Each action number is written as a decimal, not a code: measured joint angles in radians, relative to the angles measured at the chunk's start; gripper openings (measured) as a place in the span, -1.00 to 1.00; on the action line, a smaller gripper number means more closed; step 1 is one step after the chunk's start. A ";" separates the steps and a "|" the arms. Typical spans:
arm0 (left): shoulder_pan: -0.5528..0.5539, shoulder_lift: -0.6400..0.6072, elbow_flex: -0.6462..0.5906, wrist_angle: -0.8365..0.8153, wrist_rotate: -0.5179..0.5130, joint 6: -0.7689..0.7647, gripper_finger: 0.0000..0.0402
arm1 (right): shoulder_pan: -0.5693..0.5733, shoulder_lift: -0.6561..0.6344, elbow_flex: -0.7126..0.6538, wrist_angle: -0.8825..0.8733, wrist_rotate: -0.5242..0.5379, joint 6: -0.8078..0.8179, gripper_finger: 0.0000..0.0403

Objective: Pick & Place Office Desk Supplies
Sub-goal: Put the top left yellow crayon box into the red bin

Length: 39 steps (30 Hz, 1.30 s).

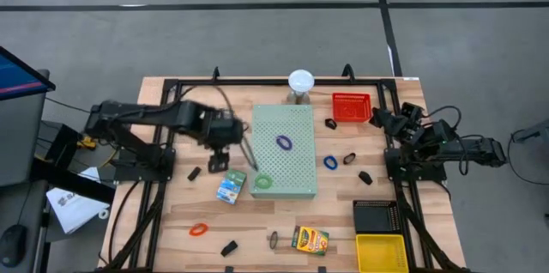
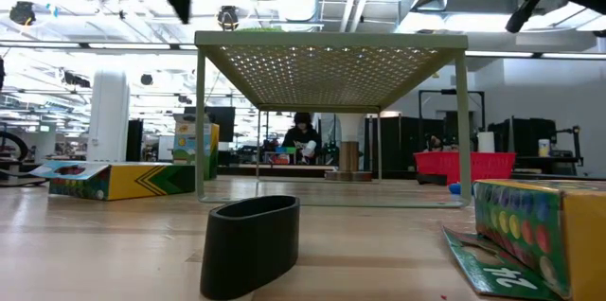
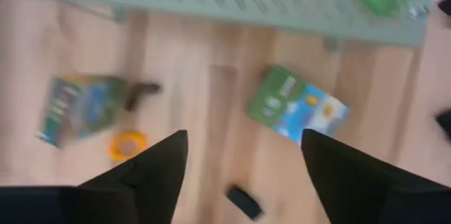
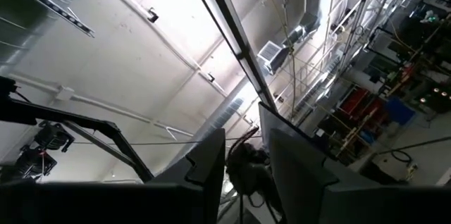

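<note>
Left end effector [image 3: 243,164] spread above the teal box [image 1: 231,186]

We see nothing held; the box lies on the worktop [image 1: 257,226] beside the board [image 1: 296,148]. We risk nudging it askew when descending; right end effector [image 4: 246,175] parked, nearly pressed together

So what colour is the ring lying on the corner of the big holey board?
Green. The ring shows best in the high view, on the pale-green board.

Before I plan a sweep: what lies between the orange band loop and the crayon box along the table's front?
In the high view, a black clip and a small dark ring lie between the orange band loop and the crayon box.
</note>
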 joint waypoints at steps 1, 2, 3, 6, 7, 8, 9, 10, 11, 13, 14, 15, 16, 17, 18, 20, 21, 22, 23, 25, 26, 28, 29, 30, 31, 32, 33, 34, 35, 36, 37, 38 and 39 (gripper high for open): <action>0.026 0.012 0.023 0.000 0.000 0.044 0.44 | 0.000 0.000 0.000 0.008 0.000 0.000 -0.46; 0.054 0.023 0.048 -0.001 0.000 0.093 0.47 | 0.000 0.000 0.000 0.016 0.000 0.000 -0.46; 0.082 0.030 0.071 0.000 -0.004 0.140 0.50 | 0.000 0.000 0.000 0.019 0.000 0.000 -0.46; 0.168 0.037 0.144 0.001 -0.035 0.266 0.56 | 0.000 0.000 0.000 0.020 0.000 -0.003 -0.46; 0.199 0.037 0.164 0.000 -0.038 0.295 0.57 | 0.000 0.000 0.000 0.020 0.000 -0.003 -0.46; 0.231 0.038 0.185 -0.002 -0.038 0.317 0.59 | 0.000 0.000 0.000 0.021 -0.002 -0.003 -0.46; 0.260 0.039 0.208 -0.002 -0.037 0.337 0.60 | 0.000 0.000 0.000 0.021 -0.005 -0.003 -0.46; 0.286 0.039 0.231 -0.002 -0.037 0.353 0.62 | 0.000 0.000 0.000 0.022 -0.008 -0.003 -0.46; 0.310 0.039 0.254 -0.003 -0.038 0.366 0.63 | 0.000 0.000 0.000 0.025 -0.011 -0.003 -0.46; 0.349 0.039 0.299 -0.009 -0.038 0.389 0.64 | 0.000 0.000 0.000 0.028 -0.015 -0.003 -0.46; 0.364 0.039 0.316 -0.015 -0.037 0.400 0.65 | 0.000 0.000 0.000 0.027 -0.015 -0.003 -0.46; 0.377 0.038 0.327 -0.018 -0.037 0.409 0.65 | 0.000 0.000 0.000 0.027 -0.015 -0.003 -0.46; 0.388 0.038 0.331 -0.019 -0.037 0.418 0.66 | 0.000 0.000 0.000 0.027 -0.015 -0.003 -0.46; 0.398 0.038 0.331 -0.023 -0.037 0.430 0.66 | 0.000 0.000 0.000 0.027 -0.015 -0.003 -0.46; 0.407 0.039 0.331 -0.035 -0.037 0.439 0.66 | 0.000 0.000 0.000 0.027 -0.014 -0.003 -0.46; 0.421 0.044 0.330 -0.072 -0.037 0.458 0.65 | -0.002 0.000 0.000 0.027 -0.010 -0.003 -0.46; 0.424 0.050 0.331 -0.084 -0.037 0.461 0.65 | -0.002 0.000 0.001 0.026 -0.003 -0.003 -0.46; 0.428 0.057 0.330 -0.092 -0.037 0.464 0.64 | -0.002 0.000 0.005 0.024 -0.001 -0.003 -0.46; 0.431 0.064 0.329 -0.101 -0.037 0.474 0.64 | -0.002 0.000 0.013 0.022 0.000 -0.004 -0.46; 0.432 0.073 0.329 -0.111 -0.036 0.509 0.62 | -0.002 0.008 0.037 0.009 -0.001 -0.026 -0.46; 0.432 0.076 0.329 -0.109 -0.036 0.518 0.62 | -0.001 0.014 0.051 -0.002 -0.008 -0.049 -0.46; 0.439 0.091 0.330 -0.108 -0.036 0.542 0.62 | 0.000 0.035 0.086 -0.020 -0.041 -0.096 -0.46; 0.441 0.102 0.330 -0.109 -0.035 0.552 0.62 | 0.000 0.049 0.106 -0.028 -0.053 -0.115 -0.46; 0.446 0.115 0.330 -0.112 -0.035 0.563 0.62 | 0.000 0.063 0.126 -0.044 -0.063 -0.131 -0.46; 0.452 0.126 0.330 -0.114 -0.034 0.571 0.62 | 0.000 0.078 0.146 -0.064 -0.077 -0.142 -0.46; 0.458 0.136 0.330 -0.113 -0.034 0.579 0.63 | 0.000 0.096 0.166 -0.090 -0.081 -0.146 -0.45; 0.466 0.147 0.330 -0.114 -0.034 0.586 0.63 | 0.000 0.114 0.186 -0.115 -0.089 -0.158 -0.44; 0.473 0.157 0.330 -0.114 -0.033 0.591 0.64 | 0.000 0.132 0.206 -0.142 -0.099 -0.167 -0.41; 0.481 0.170 0.330 -0.113 -0.023 0.592 0.64 | 0.000 0.150 0.226 -0.170 -0.106 -0.170 -0.38; 0.489 0.182 0.329 -0.111 -0.005 0.592 0.65 | 0.000 0.167 0.244 -0.196 -0.110 -0.170 -0.34; 0.496 0.189 0.322 -0.103 0.004 0.592 0.65 | 0.000 0.186 0.263 -0.221 -0.114 -0.170 -0.29; 0.502 0.191 0.308 -0.094 0.008 0.594 0.66 | 0.000 0.206 0.281 -0.243 -0.122 -0.170 -0.23; 0.507 0.190 0.288 -0.090 0.008 0.604 0.66 | 0.000 0.224 0.296 -0.261 -0.130 -0.170 -0.17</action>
